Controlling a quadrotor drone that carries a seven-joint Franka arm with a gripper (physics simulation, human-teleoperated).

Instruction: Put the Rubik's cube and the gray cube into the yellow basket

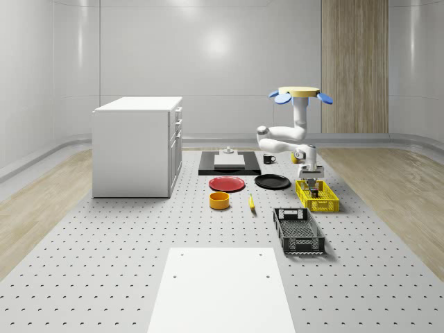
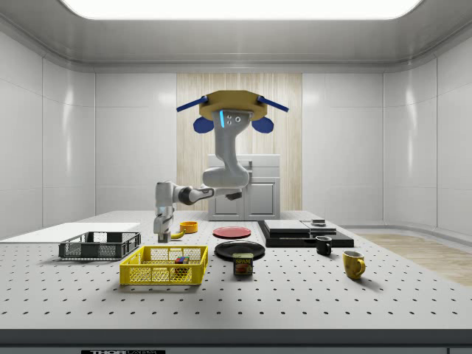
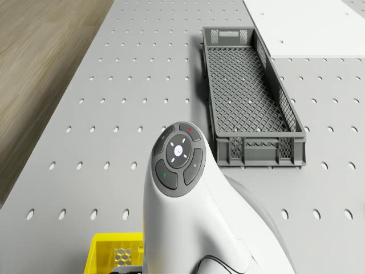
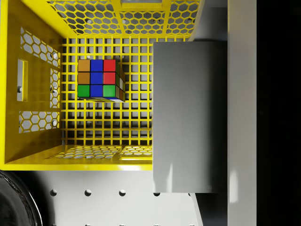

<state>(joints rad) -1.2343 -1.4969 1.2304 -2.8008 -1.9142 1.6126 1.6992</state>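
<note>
**Gray cube held over basket, Rubik's cube already inside**

Whole-scene view: drone [image 1: 300, 93] hovers beyond the yellow basket [image 1: 317, 196]; gripper [image 1: 311, 180] hangs over it, near the table's right edge.

Side view: black plate [image 2: 240, 249] and gray crate [image 2: 99, 245] flank the basket.

Wrist view: gripper holds the gray cube [image 4: 188, 117] above the basket's end; Rubik's cube [image 4: 99, 79] lies beside, on the floor. Drop path looks clear.

The Rubik's cube [image 4: 100, 79] lay inside the basket [image 2: 162, 274], the gripper [image 2: 161, 234] hung just above that basket, and the mesh crate [image 1: 299, 231] sat nearer the whole-scene camera.
</note>
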